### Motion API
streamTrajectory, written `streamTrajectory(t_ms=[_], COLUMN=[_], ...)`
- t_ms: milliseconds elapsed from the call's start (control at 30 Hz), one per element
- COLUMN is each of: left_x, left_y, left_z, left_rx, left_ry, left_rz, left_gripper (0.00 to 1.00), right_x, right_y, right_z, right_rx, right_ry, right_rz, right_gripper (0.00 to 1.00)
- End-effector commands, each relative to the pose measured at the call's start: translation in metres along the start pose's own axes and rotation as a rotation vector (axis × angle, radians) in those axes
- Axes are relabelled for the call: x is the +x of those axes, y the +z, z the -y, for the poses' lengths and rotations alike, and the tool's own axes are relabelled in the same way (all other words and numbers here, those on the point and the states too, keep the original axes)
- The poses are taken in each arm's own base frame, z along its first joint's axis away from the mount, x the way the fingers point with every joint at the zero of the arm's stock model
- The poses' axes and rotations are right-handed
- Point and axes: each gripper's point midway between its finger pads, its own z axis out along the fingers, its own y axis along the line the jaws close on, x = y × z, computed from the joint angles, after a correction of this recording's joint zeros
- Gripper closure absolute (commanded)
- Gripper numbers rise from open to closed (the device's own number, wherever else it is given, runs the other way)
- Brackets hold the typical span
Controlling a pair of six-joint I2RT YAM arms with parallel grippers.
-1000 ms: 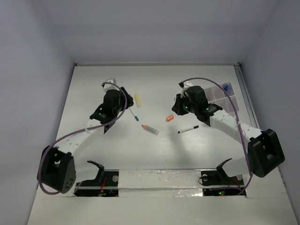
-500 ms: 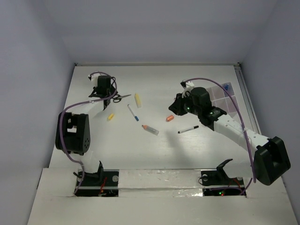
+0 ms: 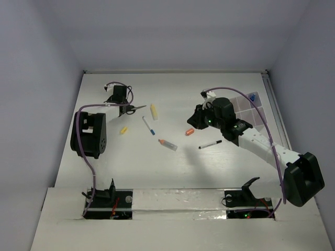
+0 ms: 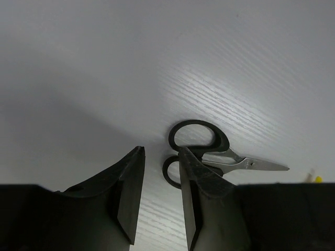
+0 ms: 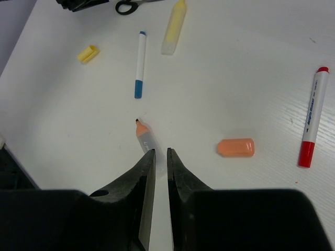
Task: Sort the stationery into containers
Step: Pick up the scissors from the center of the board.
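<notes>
Hovering left tool [image 4: 159,151], scissors [image 4: 224,149] beside, red-capped pen [image 5: 312,117] (right wrist only)

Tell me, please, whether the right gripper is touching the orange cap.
Apart. The right wrist view shows bare table between the right gripper and the orange cap, which lies off to one side of it.

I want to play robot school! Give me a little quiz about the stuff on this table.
1. True or false: the scissors lie inside the white organizer box.
2. What lies between the orange-tipped crayon and the red-capped pen? A tape roll, B orange cap, C eraser.
3. Fill in: the pen beside the cream stick has a ____ tip.
Key: 1 false; 2 B; 3 blue.
</notes>
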Motion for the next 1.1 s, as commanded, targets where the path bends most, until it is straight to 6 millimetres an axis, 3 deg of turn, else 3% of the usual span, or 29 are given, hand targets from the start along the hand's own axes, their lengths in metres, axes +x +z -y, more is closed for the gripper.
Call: streamTrajectory(t_ms=[0, 333, 567, 633, 733, 867, 1067], left_x=[-0.020, -0.020, -0.004, -0.007, -0.021, -0.069, -0.098], left_y=[0.001, 0.022, 0.033, 0.033, 0.024, -0.018, -0.068], left_z=[0.006, 0.009, -0.003, 0.000, 0.005, 0.020, 0.034], left_rx=[-0.002, -0.013, -0.048, -0.036, -0.025, 0.050, 0.150], left_ry=[0.019, 0.046, 0.057, 0.054, 0.050, 0.005, -0.014], left_rz=[0.029, 0.007, -0.040, -0.033, 0.000, 0.131, 0.216], left_gripper=[0.71, 0.72, 1.00, 1.00, 1.00, 1.00, 1.00], right_x=[-0.011, -0.010, -0.013, -0.016, -0.018, -0.017, -0.016], right_y=[-0.001, 0.000, -0.002, -0.004, -0.007, -0.002, 0.009], right_z=[-0.009, -0.009, -0.004, -0.004, 0.001, 0.001, -0.009], right_rx=[-0.030, -0.032, -0.002, 0.005, 0.032, 0.026, -0.046], right_ry=[-0.019, -0.019, -0.019, -0.020, -0.024, -0.029, -0.052], right_rz=[0.045, 0.043, 0.061, 0.075, 0.095, 0.092, 0.065], right_gripper=[0.79, 0.79, 0.78, 0.78, 0.77, 0.71, 0.65])
